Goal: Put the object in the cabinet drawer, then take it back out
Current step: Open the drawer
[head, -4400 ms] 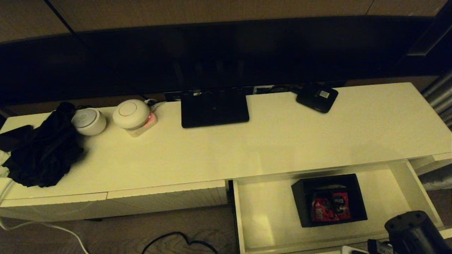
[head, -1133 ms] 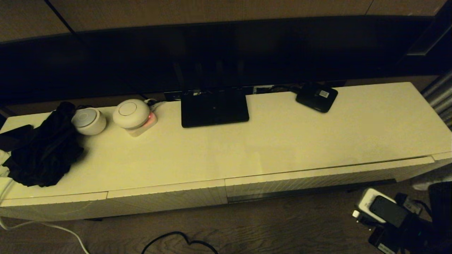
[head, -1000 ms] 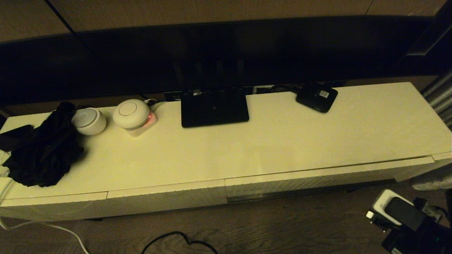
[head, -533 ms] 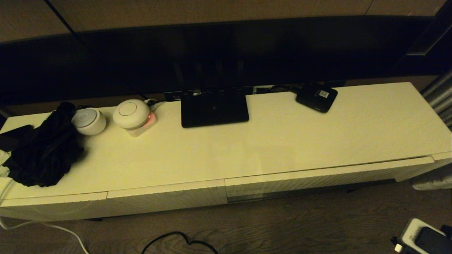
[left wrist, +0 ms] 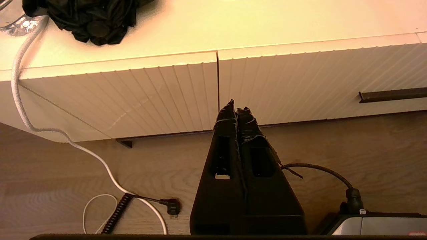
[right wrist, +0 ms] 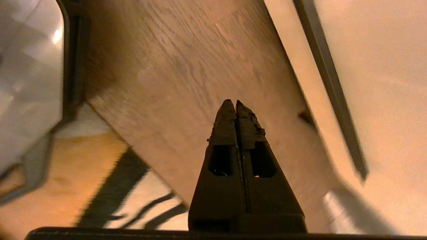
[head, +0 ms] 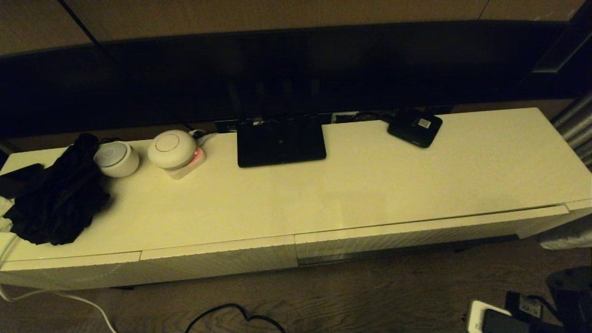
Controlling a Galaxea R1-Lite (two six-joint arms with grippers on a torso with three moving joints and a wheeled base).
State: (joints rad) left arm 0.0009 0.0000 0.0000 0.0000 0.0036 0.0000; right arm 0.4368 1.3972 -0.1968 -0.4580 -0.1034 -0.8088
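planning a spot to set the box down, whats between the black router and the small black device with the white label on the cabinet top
Only bare cabinet top lies between the black router and the small black device; the head view shows it.

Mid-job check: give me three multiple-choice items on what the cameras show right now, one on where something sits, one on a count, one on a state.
1. Where does the small flat black square device with a white label lie?
A. on the floor
B. on the cream cabinet top, far right part
C. on the black cloth heap

2. How many round white devices stand on the top?
A. two
B. four
C. none

3. How is the wide ribbed cream drawer?
A. pulled fully out
B. removed
C. pushed in

B: it lies near the top's rear edge, right of the flat black router.
A: two stand side by side by the black cloth heap.
C: its front lies about in line with the neighbouring fronts.
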